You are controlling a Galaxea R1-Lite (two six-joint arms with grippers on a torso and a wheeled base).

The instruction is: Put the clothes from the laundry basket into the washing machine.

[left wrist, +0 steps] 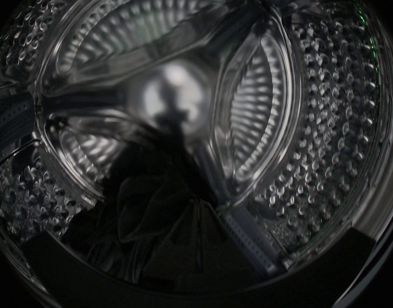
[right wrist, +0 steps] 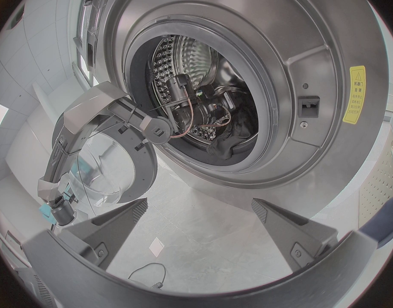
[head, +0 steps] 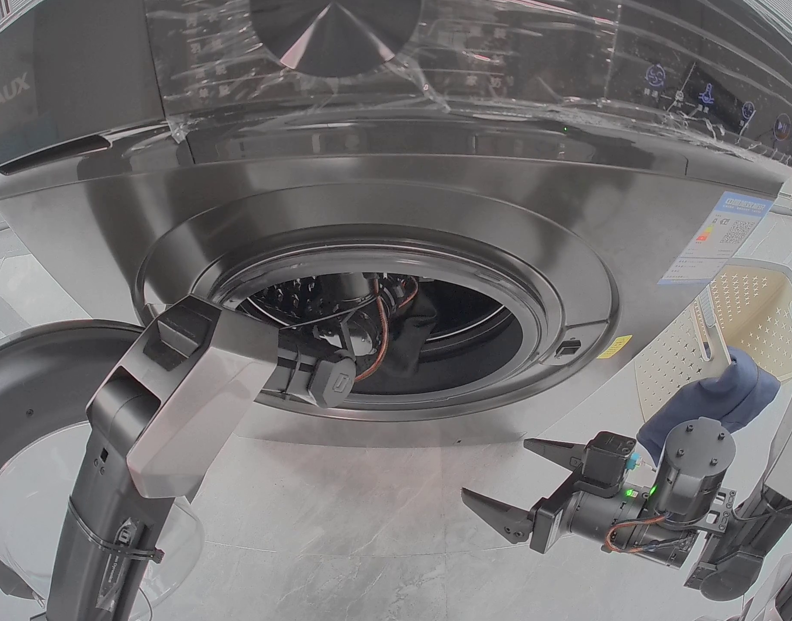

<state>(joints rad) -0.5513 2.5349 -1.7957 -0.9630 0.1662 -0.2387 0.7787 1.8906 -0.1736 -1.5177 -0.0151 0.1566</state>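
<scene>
Steel-grey washing machine stands with its round door swung open at 9 o'clock of the mouth, and the perforated laundry basket sits at 4 o'clock. The left arm reaches through the mouth, so the left gripper is inside the drum; whether it grasps anything I cannot tell. A dark garment lies crumpled at 6 o'clock on the drum floor, bunched toward the door seal. It has no clear long axis, though one fold rises toward 12 o'clock. A blue garment drapes over the basket rim, its long axis running from 1 o'clock down to 7 o'clock, the free end hanging low. The right gripper hangs just beside it, spread wide and empty. The likely trouble is the dark cloth: lying so close to the seal, it could catch on the wrist or its looped cable and be dragged out. The blue piece, only draped, could slide to the floor if nudged.
</scene>
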